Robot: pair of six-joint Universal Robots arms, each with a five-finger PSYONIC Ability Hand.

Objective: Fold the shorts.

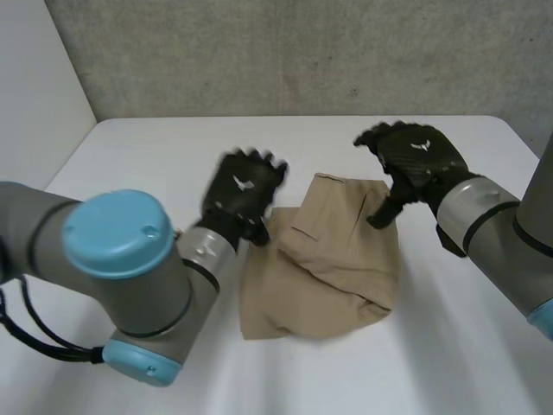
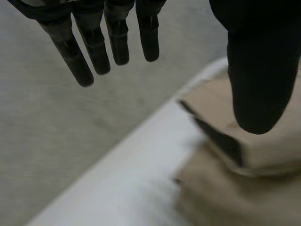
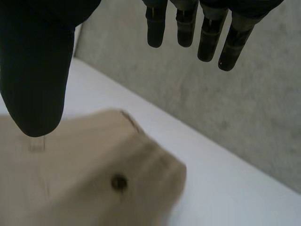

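The folded tan shorts are seen bunched at the centre of the frame on the white table. The left hand is held at their left edge, fingers straight and spread, gripping nothing. The right hand is raised over their upper right corner, fingers straight, thumb pointed down at the cloth.

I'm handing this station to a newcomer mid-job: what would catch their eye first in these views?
The tan shorts, folded into a rumpled bundle, lie in the middle of the white table. A black hand flanks each side: the left hand is beside the bundle's left edge, and the right hand is over its far right corner with its thumb pointing down at the cloth. Both have straight fingers.
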